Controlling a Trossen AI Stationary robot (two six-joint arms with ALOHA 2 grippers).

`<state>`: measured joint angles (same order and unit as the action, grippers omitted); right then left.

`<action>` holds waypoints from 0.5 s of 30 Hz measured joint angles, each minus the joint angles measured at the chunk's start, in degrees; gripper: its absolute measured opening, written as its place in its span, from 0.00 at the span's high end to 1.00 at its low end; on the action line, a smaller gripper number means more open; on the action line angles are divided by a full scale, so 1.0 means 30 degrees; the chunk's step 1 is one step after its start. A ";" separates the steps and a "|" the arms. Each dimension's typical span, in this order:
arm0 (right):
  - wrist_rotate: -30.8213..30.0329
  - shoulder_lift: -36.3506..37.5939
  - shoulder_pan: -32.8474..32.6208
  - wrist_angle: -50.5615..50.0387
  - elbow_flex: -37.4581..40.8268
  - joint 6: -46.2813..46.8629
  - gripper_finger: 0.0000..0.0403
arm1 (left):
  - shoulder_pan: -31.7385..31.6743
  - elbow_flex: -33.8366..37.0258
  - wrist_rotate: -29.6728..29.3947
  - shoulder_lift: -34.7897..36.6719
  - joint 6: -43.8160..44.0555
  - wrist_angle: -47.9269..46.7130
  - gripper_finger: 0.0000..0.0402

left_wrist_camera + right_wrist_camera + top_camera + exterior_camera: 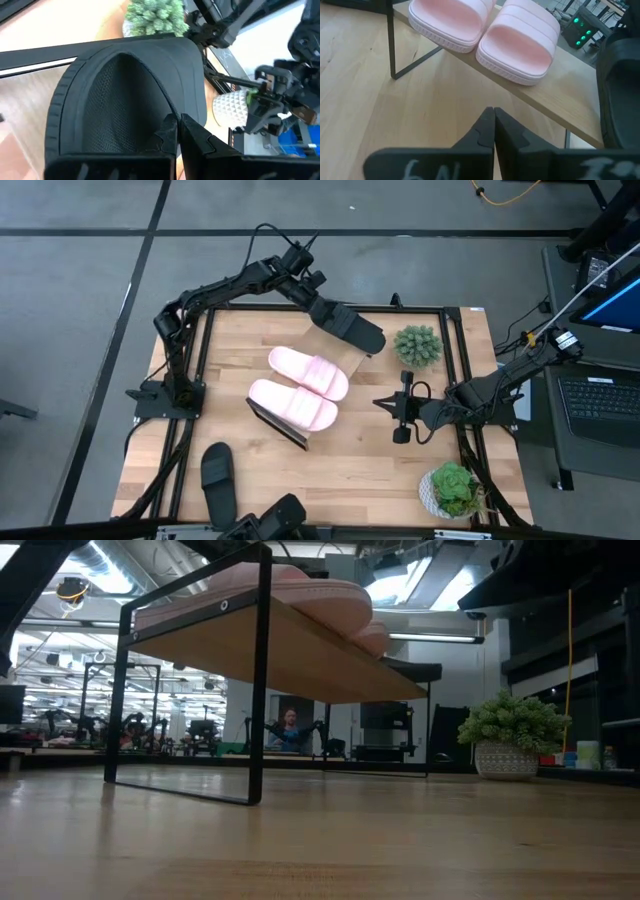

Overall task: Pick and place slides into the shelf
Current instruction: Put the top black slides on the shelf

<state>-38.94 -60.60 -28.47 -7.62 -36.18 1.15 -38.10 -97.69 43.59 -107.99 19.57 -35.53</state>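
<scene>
So the left gripper (177,131) is clamped on a black slide (348,326) over the shelf (345,358), next to the pink pair (300,387); right gripper (397,418) closed, empty

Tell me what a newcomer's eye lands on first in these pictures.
First, the two pale pink slides lying side by side on the slanted wooden shelf in the middle of the table. Next, the left gripper, shut on a black slide at the shelf's far end. A second black slide lies alone on the table's near left edge, while the right gripper waits shut beside the shelf.
</scene>
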 joint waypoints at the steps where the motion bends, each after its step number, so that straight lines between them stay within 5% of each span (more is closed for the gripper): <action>1: 0.0000 0.0000 0.0007 0.0000 0.0000 0.0010 0.99 | -0.0027 0.0000 -0.0218 -0.0007 0.0225 0.0000 1.00; 15: 0.0001 0.0000 0.0003 0.0003 0.0000 0.0029 0.99 | -0.0191 0.0000 -0.2530 -0.0007 0.0776 -0.0852 0.94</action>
<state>-38.94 -60.60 -28.46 -7.61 -36.18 1.23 -38.68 -97.69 36.00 -108.01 21.90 -38.09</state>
